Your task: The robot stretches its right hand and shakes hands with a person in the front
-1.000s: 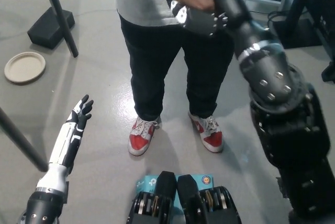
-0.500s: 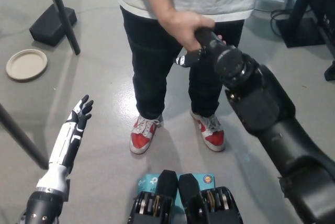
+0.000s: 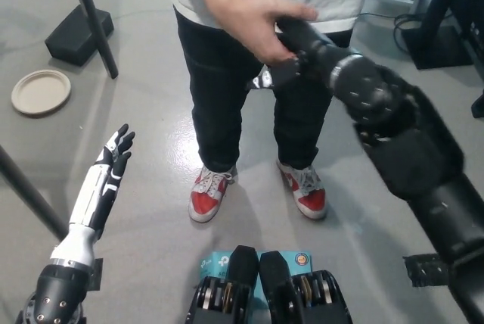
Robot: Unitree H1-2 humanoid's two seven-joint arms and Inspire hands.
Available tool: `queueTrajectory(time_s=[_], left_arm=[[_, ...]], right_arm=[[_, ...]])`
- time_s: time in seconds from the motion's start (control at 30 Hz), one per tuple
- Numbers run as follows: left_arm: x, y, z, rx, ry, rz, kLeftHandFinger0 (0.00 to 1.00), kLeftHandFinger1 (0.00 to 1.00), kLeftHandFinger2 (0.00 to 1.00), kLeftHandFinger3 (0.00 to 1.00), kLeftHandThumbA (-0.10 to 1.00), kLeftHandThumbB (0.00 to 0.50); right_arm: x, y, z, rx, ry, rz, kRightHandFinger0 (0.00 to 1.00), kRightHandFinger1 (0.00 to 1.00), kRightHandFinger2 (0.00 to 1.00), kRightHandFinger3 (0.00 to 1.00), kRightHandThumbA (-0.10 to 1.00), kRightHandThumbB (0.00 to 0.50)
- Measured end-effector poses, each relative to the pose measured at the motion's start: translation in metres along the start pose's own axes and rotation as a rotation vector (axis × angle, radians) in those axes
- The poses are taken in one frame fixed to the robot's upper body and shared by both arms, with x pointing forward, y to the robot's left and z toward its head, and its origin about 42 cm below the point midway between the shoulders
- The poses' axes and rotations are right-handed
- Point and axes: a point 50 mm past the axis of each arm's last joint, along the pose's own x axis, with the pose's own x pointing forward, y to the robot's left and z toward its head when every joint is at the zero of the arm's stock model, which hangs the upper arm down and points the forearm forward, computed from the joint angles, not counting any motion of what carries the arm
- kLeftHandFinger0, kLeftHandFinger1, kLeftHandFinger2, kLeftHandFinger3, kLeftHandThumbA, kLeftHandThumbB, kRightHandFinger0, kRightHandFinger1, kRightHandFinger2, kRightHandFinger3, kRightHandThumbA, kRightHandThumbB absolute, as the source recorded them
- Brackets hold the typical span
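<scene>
On a grey concrete floor (image 3: 136, 210), the person's hand (image 3: 253, 25) clasps the right hand (image 3: 291, 51), its fingers hidden; near the person's red shoes (image 3: 208, 194), the left hand (image 3: 117, 150) rests with fingers spread.

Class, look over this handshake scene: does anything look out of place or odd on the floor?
One thing: a round beige plate lies flat on the bare floor at upper left, near a black stand base. Otherwise nothing stands out; the person's hand clasps the right hand.

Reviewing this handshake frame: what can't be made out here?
Head view only:
- Right hand: mostly covered by the person's hand, so its grip is unclear.
- Person's upper body: cut off by the top edge.
- Both are motion-blurred.
- Left hand, resting lower left: small.
</scene>
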Motion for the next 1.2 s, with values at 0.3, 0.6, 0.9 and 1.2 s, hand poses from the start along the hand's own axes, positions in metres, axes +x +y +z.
queueTrajectory(time_s=[0.3,0.6,0.9,1.2], left_arm=[[-0.001,0.0,-0.003,-0.002,0.013,0.0,1.0,1.0,1.0,1.0,1.0,0.105],[-0.002,0.0,-0.005,-0.003,0.02,0.0,1.0,1.0,1.0,1.0,1.0,0.117],[-0.009,-0.001,-0.009,-0.009,0.036,-0.005,1.0,1.0,1.0,1.0,0.99,0.123],[-0.01,-0.002,-0.008,-0.014,0.033,-0.002,1.0,1.0,1.0,1.0,0.98,0.116]], right_arm=[[-0.066,-0.012,-0.012,0.104,-0.104,-0.068,1.0,1.0,1.0,1.0,1.0,0.487],[-0.144,-0.008,-0.046,0.347,-0.156,-0.168,1.0,1.0,1.0,1.0,1.0,0.428],[-0.166,0.062,-0.158,0.675,0.11,-0.194,1.0,1.0,1.0,1.0,1.0,0.271],[-0.164,0.097,-0.193,0.748,0.178,-0.179,1.0,1.0,1.0,1.0,1.0,0.33]])
